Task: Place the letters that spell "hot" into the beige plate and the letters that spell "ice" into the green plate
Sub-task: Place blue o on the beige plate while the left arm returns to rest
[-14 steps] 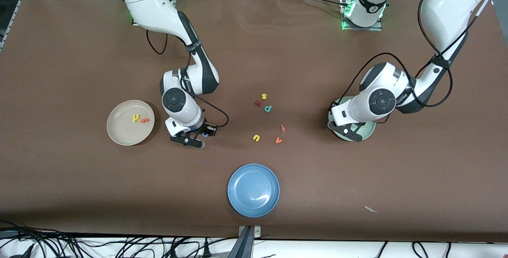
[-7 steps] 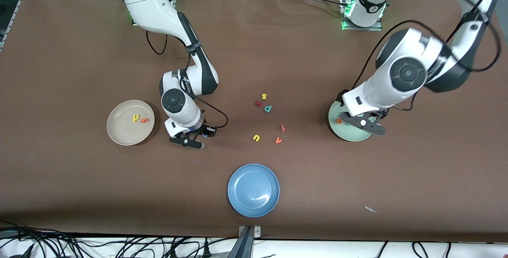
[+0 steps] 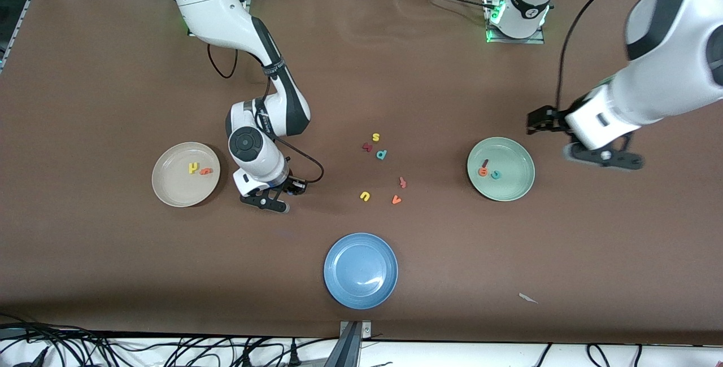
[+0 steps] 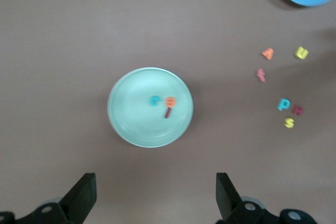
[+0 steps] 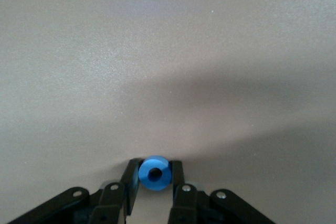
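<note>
My right gripper [image 3: 278, 196] is low at the table beside the beige plate [image 3: 169, 192], shut on the blue ring-shaped "o" [image 5: 155, 173], which sits between its fingertips in the right wrist view. The yellow "h" [image 3: 194, 168] and orange "t" [image 3: 207, 171] lie in the beige plate. The green plate [image 3: 511, 189] holds the dark red "i" [image 3: 484, 162], orange "e" [image 3: 483, 172] and teal "c" [image 3: 496, 174]. My left gripper [image 3: 603, 158] hangs open and empty in the air, off the green plate's rim toward the left arm's end of the table.
A blue plate [image 3: 361, 270] lies near the table's front edge. Several loose letters lie mid-table: yellow "s" [image 3: 375, 137], teal "p" [image 3: 382, 154], reddish "t" [image 3: 402, 182], yellow "u" [image 3: 365, 196], orange "v" [image 3: 396, 200]. A paper scrap [image 3: 528, 298] lies toward the left arm's end.
My left arm has risen off the green plate and swung toward its own end of the table, uncovering the three letters. My right gripper has closed on the blue "o".
</note>
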Robot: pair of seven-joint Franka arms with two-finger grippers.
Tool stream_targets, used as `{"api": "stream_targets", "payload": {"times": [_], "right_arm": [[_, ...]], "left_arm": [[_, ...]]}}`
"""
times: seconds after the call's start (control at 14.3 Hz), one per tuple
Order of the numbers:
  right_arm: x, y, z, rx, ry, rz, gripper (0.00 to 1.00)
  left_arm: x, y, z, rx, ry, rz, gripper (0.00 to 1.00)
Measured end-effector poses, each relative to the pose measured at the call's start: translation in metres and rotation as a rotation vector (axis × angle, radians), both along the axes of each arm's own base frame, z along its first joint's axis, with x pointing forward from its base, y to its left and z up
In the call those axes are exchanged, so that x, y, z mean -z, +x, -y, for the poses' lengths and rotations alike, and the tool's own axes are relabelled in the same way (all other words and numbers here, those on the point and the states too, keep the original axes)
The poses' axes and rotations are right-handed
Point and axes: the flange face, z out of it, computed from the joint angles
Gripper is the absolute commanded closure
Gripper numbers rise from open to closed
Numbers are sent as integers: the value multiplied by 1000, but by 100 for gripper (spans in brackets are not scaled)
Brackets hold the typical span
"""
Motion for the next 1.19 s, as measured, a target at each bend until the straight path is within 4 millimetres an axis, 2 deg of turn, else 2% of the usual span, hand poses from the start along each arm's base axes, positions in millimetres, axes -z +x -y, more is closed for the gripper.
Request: {"api": "stream_targets", "payload": {"times": [0.14, 0.35, 0.49, 0.63, 0.77, 0.91, 1.19], "right_arm": [[-1, 1, -1, 0, 1, 2, 79], [-9, 5, -10, -12, 9, 0, 81], [-22, 12, -13, -19, 7, -23, 81], [-39, 22, 0, -61, -9, -41, 82], [-55, 32, 35, -140, -41, -84, 83], [-72, 37, 81, -207, -59, -117, 83], [-92, 17, 183, -330, -50, -161, 83]], "left_arm": [[-21, -6, -12, -34, 38, 40, 0], [-47, -21, -19, -52, 59, 74, 0], [-55, -35, -14, -41, 66, 77, 0], [-60, -50, -5, -23, 72, 65, 0], [-63, -55, -6, -22, 74, 64, 0], [-63, -56, -9, -28, 76, 55, 0], [-64, -60, -9, -24, 81, 28, 0]]}}
